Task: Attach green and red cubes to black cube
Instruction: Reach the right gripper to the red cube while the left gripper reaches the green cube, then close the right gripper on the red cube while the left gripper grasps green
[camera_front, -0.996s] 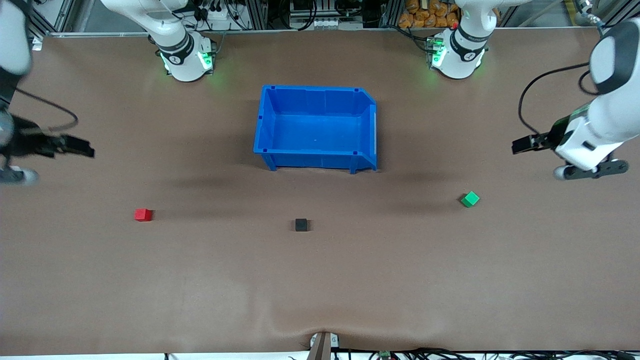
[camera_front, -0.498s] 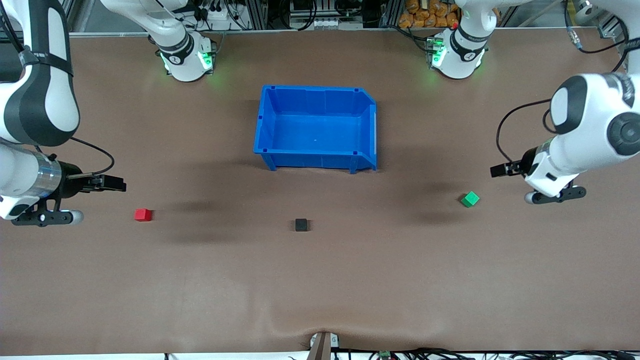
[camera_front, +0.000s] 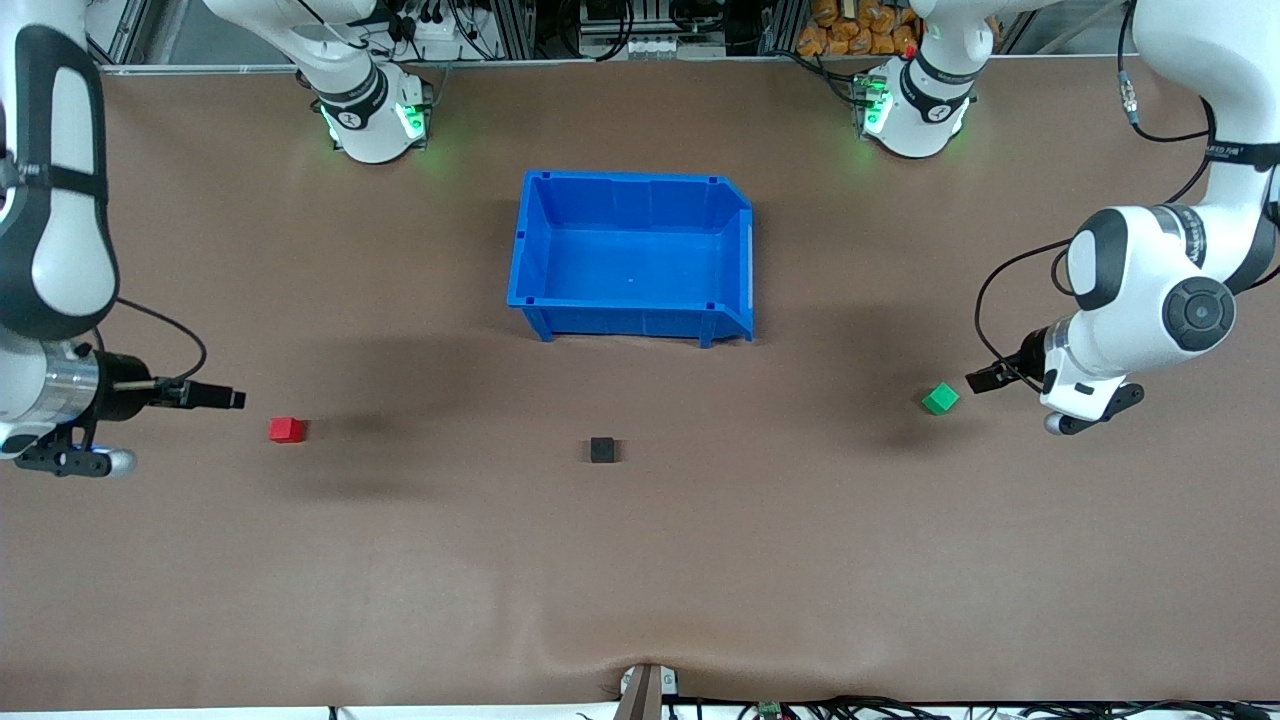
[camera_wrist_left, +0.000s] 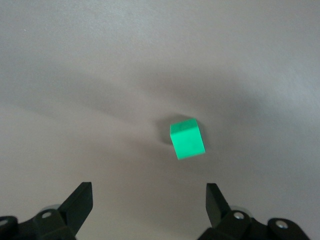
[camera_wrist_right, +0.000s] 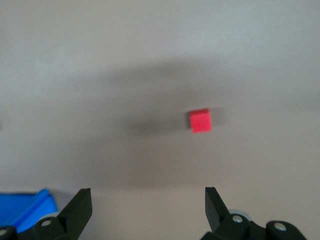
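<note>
The blue bin (camera_front: 634, 255) stands mid-table. The right gripper (camera_front: 228, 398), jaws wide, hangs beside the red cube (camera_front: 286, 429). The left gripper (camera_front: 982, 380), jaws wide, hangs beside the green cube (camera_front: 939, 398). The black cube (camera_front: 601, 449) lies between both cubes.

Robotics lab, test-bench setup.
Two arm bases (camera_front: 372, 115) with green status LEDs bolted to a brown-matted counter (camera_front: 640, 560), aluminium framing (camera_front: 500, 30) and loose cabling (camera_front: 620, 25) along the edge by the bases, a blue parts bin (camera_front: 632, 255) mid-counter. Orange stuff by the framing, probably stored props.
</note>
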